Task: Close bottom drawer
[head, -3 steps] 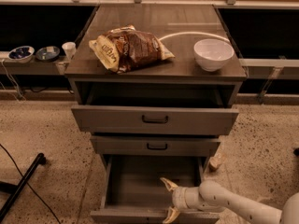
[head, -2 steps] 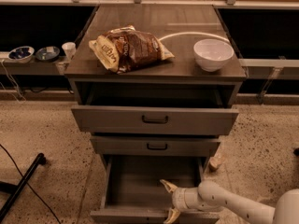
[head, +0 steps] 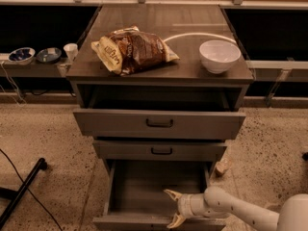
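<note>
Grey-brown wood bottom drawer [head: 144, 186] pulled far out beneath our bench [head: 192, 72], our gripper [head: 172, 208] inside it by its front wall, fingers [head: 172, 195] spread and holding nothing, white bowl [head: 219, 56] near the bench's right edge

Looks like a robot test lab. Speckled floor [head: 269, 143], black stand leg [head: 24, 190], freestanding cabinet [head: 159, 13]. Gripper [head: 170, 208] sits spread inside the bottom drawer [head: 139, 186].

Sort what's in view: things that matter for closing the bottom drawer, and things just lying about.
For the job:
bottom drawer, pulled out
gripper, open, at that drawer's front edge

Lying about:
snack bag and white bowl on the cabinet top
small bowls and cup on the left shelf
</note>
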Tool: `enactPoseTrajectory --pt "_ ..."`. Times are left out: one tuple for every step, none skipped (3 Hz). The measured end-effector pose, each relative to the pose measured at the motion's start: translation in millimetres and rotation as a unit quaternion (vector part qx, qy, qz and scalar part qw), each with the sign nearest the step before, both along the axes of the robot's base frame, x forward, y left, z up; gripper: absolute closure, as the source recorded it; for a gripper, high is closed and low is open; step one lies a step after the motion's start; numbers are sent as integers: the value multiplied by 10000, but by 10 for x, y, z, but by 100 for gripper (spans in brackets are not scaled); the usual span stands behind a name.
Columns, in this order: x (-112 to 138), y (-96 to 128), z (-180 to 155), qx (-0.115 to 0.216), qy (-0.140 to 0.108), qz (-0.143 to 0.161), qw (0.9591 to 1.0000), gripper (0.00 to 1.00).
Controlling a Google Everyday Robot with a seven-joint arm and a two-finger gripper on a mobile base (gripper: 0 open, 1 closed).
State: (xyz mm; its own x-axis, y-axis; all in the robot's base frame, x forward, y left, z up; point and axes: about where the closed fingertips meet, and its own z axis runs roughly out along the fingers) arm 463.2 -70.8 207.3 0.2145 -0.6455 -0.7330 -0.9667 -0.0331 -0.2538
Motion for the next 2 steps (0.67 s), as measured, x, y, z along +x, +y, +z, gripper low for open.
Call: enactPoseTrajectory --pt "11 -10 -46 -83 1 -12 10000 30" --pt "11 -10 -46 -83 1 -12 10000 41"
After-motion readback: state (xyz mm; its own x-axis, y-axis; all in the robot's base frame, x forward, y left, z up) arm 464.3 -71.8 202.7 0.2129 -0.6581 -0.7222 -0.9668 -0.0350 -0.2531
